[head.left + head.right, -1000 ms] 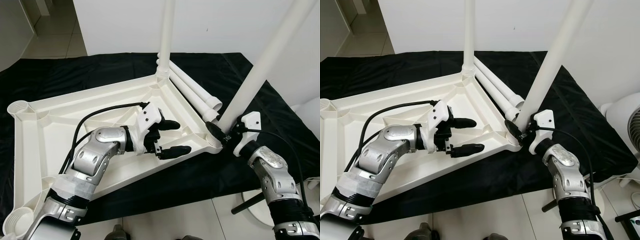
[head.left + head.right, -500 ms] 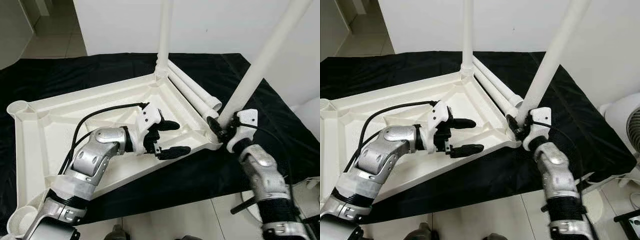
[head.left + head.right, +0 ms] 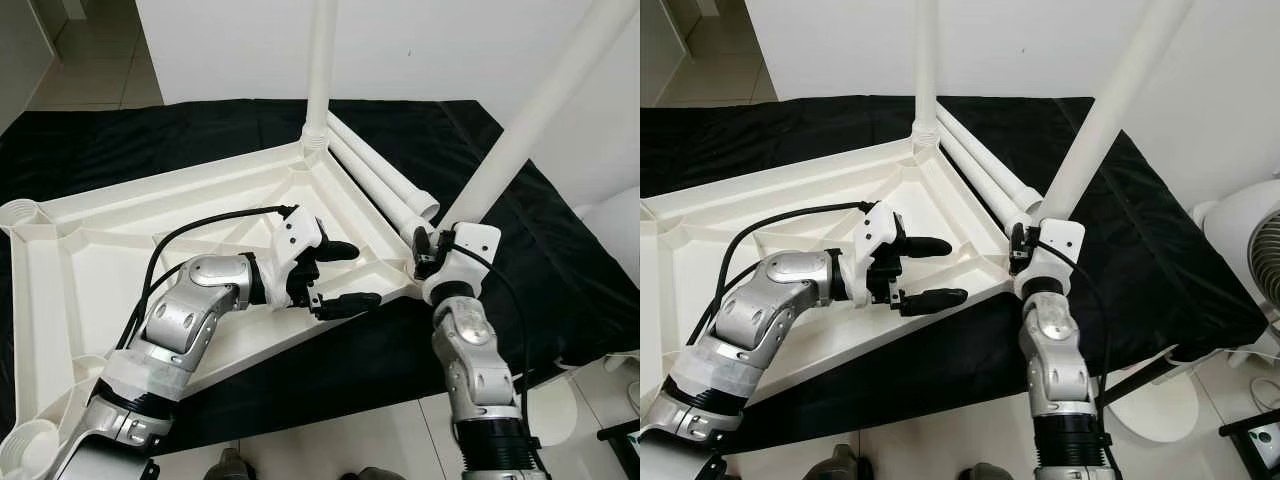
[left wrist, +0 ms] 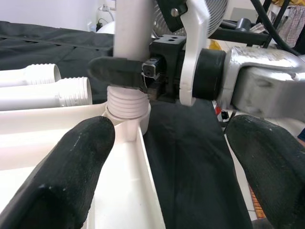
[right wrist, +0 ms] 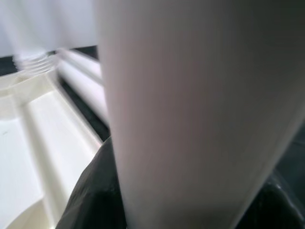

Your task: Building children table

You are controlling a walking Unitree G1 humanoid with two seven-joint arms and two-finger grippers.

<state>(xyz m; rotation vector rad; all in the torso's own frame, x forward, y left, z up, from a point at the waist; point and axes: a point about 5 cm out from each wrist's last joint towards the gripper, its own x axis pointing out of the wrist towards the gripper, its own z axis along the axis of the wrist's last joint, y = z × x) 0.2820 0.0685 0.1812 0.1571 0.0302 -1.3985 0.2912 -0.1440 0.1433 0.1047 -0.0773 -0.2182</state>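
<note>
The white table top (image 3: 120, 240) lies upside down on a black cloth. One white leg (image 3: 320, 60) stands in its far corner. A second leg (image 3: 530, 120) stands tilted in the near right corner, its threaded end (image 4: 125, 102) in the socket. My right gripper (image 3: 428, 248) is shut on this leg just above the socket; the leg (image 5: 190, 95) looms close in the right wrist view. My left gripper (image 3: 361, 274) hovers open over the table top's near edge, pointing at that corner, with both fingers (image 4: 71, 167) wide apart and holding nothing.
Two loose white legs (image 3: 385, 180) lie side by side on the black cloth (image 3: 560, 270) behind the right corner. Open sockets sit at the left corners (image 3: 22, 212). A white fan (image 3: 1250, 230) stands at the right, with tiled floor (image 3: 330, 440) in front.
My right forearm has swung from the right to directly in front of the corner, with its gripper turning round the leg's base. The left arm has stayed put. The camera has shifted slightly.
</note>
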